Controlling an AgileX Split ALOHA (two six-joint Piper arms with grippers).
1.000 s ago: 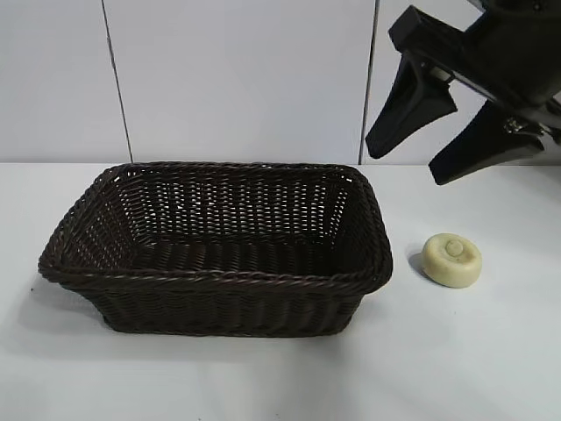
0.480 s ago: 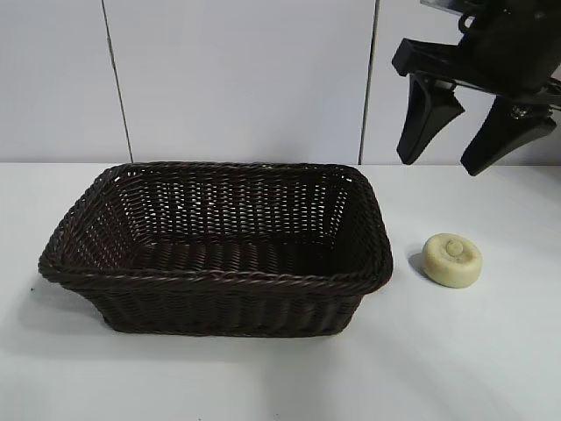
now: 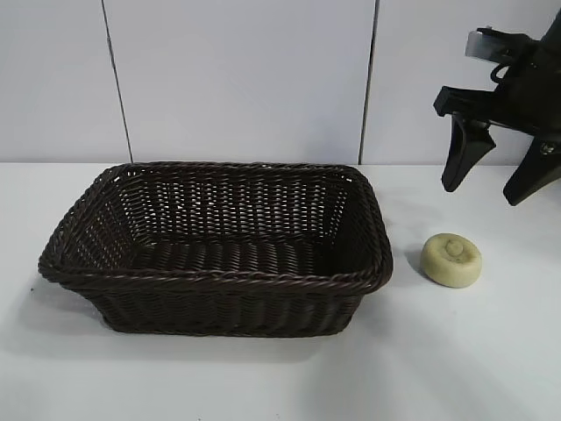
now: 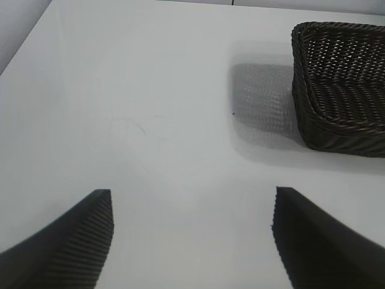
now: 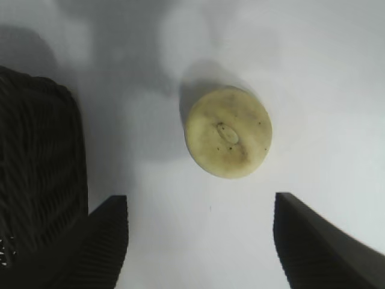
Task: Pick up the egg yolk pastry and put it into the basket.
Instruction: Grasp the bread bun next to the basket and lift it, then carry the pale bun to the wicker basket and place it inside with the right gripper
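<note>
Exterior view shows the egg yolk pastry [image 3: 451,260] lying flat on the white table [image 3: 263,377], knob up, toward the right edge and just beside the right end of the basket [image 3: 215,279], not touching it. Bare tabletop separates them. Above the pastry, nearer the table's back right corner, the right gripper [image 3: 498,182] hangs in the air with its fingers spread wide, holding nothing. Off the basket's left end, the left gripper [image 4: 192,229] hovers over bare table, likewise spread and empty
</note>
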